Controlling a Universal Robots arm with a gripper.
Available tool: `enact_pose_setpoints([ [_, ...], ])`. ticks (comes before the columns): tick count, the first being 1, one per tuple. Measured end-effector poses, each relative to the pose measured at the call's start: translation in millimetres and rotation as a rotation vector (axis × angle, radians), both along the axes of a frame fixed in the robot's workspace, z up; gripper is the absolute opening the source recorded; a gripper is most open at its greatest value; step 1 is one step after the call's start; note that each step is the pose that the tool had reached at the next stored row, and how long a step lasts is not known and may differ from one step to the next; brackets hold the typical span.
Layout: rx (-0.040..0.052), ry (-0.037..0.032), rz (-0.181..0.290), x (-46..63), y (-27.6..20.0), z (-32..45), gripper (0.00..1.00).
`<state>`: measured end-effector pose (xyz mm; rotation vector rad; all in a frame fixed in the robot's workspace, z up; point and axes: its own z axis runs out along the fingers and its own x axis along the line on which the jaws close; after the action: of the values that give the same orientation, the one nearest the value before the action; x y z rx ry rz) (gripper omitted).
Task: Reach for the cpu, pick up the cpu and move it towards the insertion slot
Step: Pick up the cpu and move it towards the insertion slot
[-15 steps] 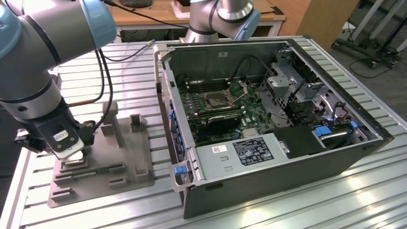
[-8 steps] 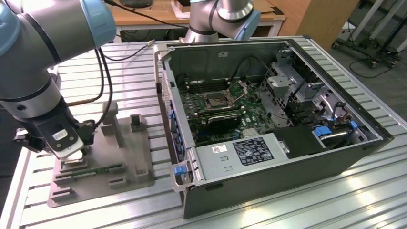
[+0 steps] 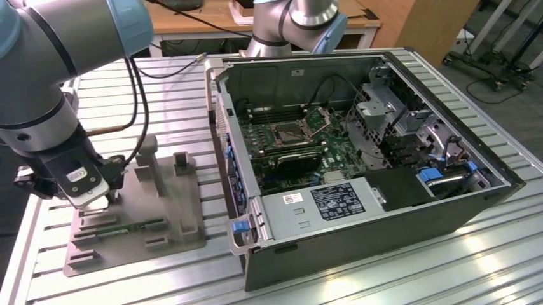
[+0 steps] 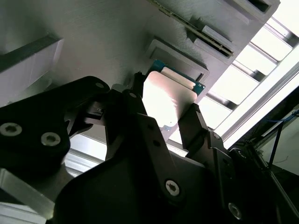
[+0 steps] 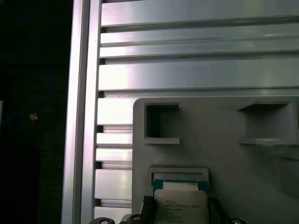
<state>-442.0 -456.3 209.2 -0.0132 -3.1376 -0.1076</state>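
Tool: you've got the tool (image 4: 166, 102) narrow, its jaws pressed in on two opposite sides of the cpu (image 4: 170, 95). Both wrist views show it.
Cpu: shiny side up, at its square recess near the left edge of the grey tray (image 3: 174, 210), on the exterior view's left. You can't tell whether it has cleared the recess floor.
Slot: the insertion slot (image 3: 291, 133) sits on the board inside the open computer case (image 3: 339, 251), well apart to the exterior view's right. Its metal bracket (image 3: 322, 115) is tipped up.
Risk, slip: my read is that only thin edges are gripped. If that contact isn't square, the smooth chip could twist or drop.
Risk, snag: the recess rim hugs the chip closely. A tilted lift could catch a corner and lever it out of the grip.
Risk, carry: the case's left wall stands between tray and slot, so a low path could clip it.
Risk, neighbour: the green memory strip (image 3: 127, 227) lies just beside you on the tray. A sideways drift could nudge it.
Arm pose: the arm (image 3: 51, 95) comes in from the exterior view's near left. The wrist is turned straight down over the tray, low to the table (image 3: 424, 267), and a black cable (image 3: 136, 101) hangs beside it.
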Motion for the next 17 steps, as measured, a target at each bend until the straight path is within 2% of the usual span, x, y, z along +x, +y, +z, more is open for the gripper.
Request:
enact_pose_setpoints([
  [7, 0.0012, -0.0001, 0.0, 0.0, 0.0, 7.2, 0.54],
  [17, 0.0014, 0.0001, 0.0, -0.1, 0.0, 13.3, 0.54],
])
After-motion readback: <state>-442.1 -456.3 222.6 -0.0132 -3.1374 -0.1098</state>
